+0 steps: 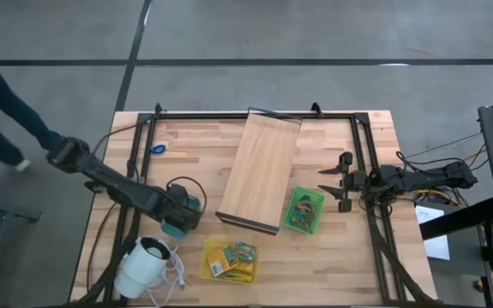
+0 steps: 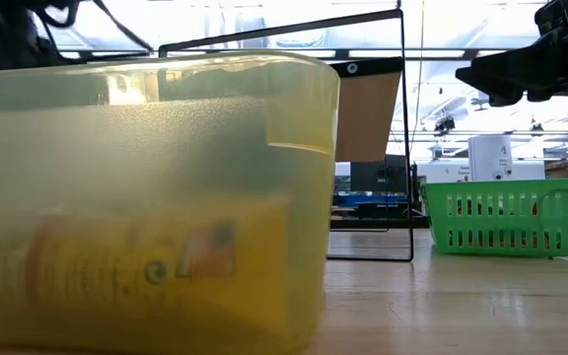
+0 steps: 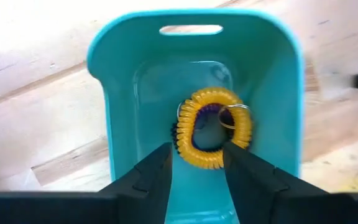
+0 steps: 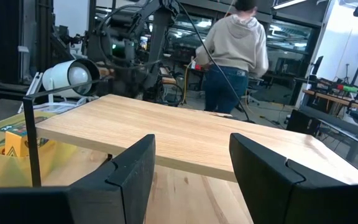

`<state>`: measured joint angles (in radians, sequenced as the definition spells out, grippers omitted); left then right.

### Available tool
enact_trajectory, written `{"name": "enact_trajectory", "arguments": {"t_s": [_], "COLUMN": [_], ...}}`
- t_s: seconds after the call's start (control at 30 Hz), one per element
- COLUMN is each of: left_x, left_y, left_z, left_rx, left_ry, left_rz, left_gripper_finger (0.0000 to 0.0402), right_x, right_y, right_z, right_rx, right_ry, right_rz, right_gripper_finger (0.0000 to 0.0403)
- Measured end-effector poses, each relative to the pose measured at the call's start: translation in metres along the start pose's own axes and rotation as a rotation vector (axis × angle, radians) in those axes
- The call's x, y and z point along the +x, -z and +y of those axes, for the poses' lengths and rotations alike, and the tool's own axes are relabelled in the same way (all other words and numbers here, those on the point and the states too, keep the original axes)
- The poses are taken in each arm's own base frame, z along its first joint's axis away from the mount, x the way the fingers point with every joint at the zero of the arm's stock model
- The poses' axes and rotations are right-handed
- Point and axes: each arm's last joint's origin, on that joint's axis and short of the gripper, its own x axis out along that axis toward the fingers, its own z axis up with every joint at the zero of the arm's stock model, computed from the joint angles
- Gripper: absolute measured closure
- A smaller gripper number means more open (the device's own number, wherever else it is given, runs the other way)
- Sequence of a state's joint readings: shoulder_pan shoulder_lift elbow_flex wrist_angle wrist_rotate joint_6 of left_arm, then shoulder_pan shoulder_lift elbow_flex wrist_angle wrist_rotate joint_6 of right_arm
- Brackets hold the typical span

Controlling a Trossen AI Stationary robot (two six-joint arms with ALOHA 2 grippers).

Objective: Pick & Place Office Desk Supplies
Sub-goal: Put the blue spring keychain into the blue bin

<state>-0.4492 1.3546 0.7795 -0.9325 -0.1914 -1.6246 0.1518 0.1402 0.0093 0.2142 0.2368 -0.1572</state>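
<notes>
Near the left edge of the pale wooden bench (image 1: 349, 257), the left gripper (image 3: 196, 165) hangs over a small teal plastic bin (image 3: 122, 74), its jaws parted and holding nothing; in the bin's bottom lies a yellow coiled wrist loop (image 3: 214, 127) with a purple coil and a metal key ring nested in it. Just beside the bin, toward the front edge, stands a translucent yellow plastic tub (image 1: 228, 260) holding small yellow-green packets (image 1: 233, 257), whose printing is too blurred to read. A green slotted plastic basket (image 1: 305, 210) sits right of the long pale wooden board (image 1: 262, 169) at the bench's middle. The right gripper (image 1: 334, 181) waits near the right edge, jaws half open and empty. A white round corded device (image 1: 144, 265) lies at the front left corner. A small blue loop (image 1: 157, 150) lies near the far left corner.
</notes>
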Motion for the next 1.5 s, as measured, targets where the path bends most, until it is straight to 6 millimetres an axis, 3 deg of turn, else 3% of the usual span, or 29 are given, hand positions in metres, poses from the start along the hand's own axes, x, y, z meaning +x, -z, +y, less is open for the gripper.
{"name": "enact_trajectory", "arguments": {"t_s": [0.17, 0.37, 0.57, 0.77, 1.07, 1.23, 1.5], "left_x": [-0.022, -0.05, -0.057, -0.05, -0.029, -0.01, 0.021], "left_y": [-0.007, -0.03, -0.058, -0.098, -0.16, -0.179, -0.194], "left_z": [0.015, 0.052, 0.08, 0.098, 0.128, 0.138, 0.134], "left_rx": [-0.019, -0.1, -0.245, -0.302, -0.228, -0.194, -0.095], "left_ry": [0.063, 0.072, -0.024, -0.158, -0.21, -0.245, -0.328], "left_rz": [-0.034, -0.24, -0.312, -0.32, -0.195, -0.11, -0.008], "left_gripper_finger": [0.0253, 0.0253, 0.0253, 0.0253, 0.0253, 0.0253, 0.0265], "right_x": [0.0, 0.0, 0.0, 0.0, 0.0, 0.0, 0.0], "right_y": [0.0, 0.0, 0.0, 0.0, 0.0, 0.0, 0.0], "right_z": [0.0, 0.0, 0.0, 0.0, 0.0, 0.0, 0.0], "right_rx": [0.0, 0.0, 0.0, 0.0, 0.0, 0.0, 0.0], "right_ry": [0.0, 0.0, 0.0, 0.0, 0.0, 0.0, 0.0], "right_rz": [0.0, 0.0, 0.0, 0.0, -0.001, -0.001, 0.0], "right_gripper_finger": [0.0197, 0.0197, 0.0197, 0.0197, 0.0197, 0.0197, 0.0197]}}
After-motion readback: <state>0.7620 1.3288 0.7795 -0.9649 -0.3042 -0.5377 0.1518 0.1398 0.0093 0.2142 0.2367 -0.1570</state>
